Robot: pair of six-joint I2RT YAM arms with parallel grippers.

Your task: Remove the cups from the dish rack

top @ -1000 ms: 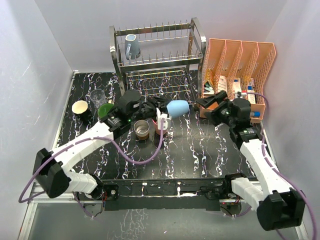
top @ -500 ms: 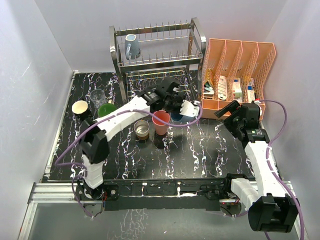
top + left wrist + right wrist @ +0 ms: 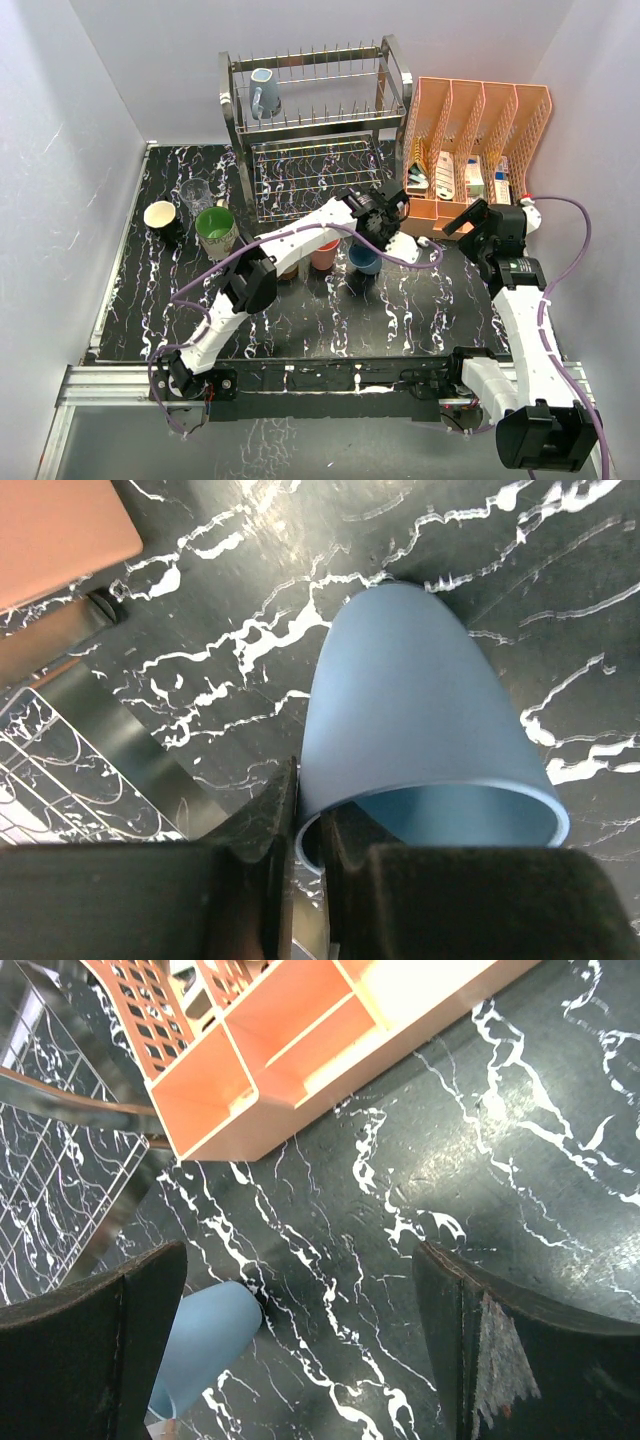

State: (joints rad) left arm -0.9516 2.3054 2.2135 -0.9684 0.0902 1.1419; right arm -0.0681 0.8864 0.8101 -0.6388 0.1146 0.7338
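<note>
The left arm (image 3: 300,232) hides much of the salmon-pink cup (image 3: 323,258), probably its rim.

Dish rack (image 3: 320,127): two-tier silver wire frame. Grey-blue mug (image 3: 264,92) sits on its upper tier, left end. Standing in front of it: light-blue tumbler (image 3: 364,259), salmon-pink tumbler (image 3: 324,254) just beside; further left, green mug (image 3: 216,230), cream cup (image 3: 160,215), clear glass (image 3: 195,193)

Left arm stretched far across — left gripper (image 3: 308,815) pinching light-blue cup (image 3: 420,710) rim; right gripper (image 3: 300,1330) spread wide.
</note>
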